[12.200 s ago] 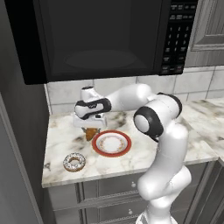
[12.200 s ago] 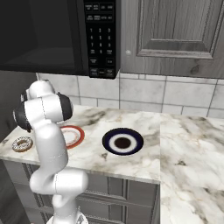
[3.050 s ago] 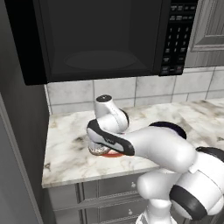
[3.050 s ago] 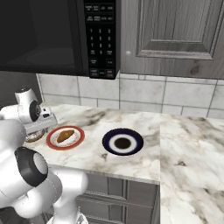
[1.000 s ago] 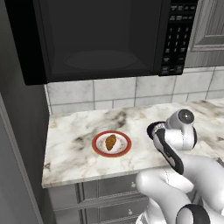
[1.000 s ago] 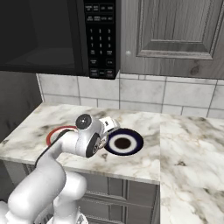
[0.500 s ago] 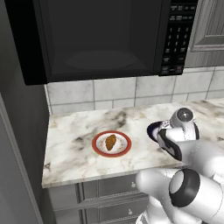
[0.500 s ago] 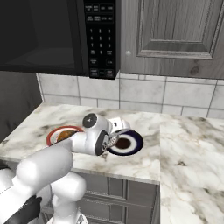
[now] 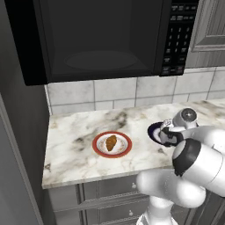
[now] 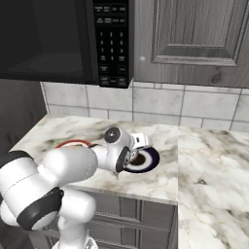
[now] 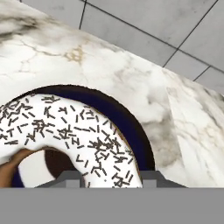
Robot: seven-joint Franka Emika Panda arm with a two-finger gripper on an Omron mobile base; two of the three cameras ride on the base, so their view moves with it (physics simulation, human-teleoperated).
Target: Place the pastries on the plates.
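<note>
Since half a second ago the hand (image 10: 130,156) has eased further over the navy plate (image 10: 148,160). It is clamped tight on the one donut (image 11: 65,131), held just above that plate. One croissant (image 9: 111,143) lies on the red plate (image 9: 99,148); two plates in all on the counter (image 9: 70,132). Behind, one microwave (image 10: 113,39); its keypad writing is too small to read.

black microwave (image 9: 96,39) above marble counter (image 9: 79,145), grey tile backsplash (image 10: 194,104), grey cabinet door (image 10: 199,34)

Veined marble counter (image 9: 74,145) — polished; donut (image 11: 65,131) — matt white icing, sprinkled.
</note>
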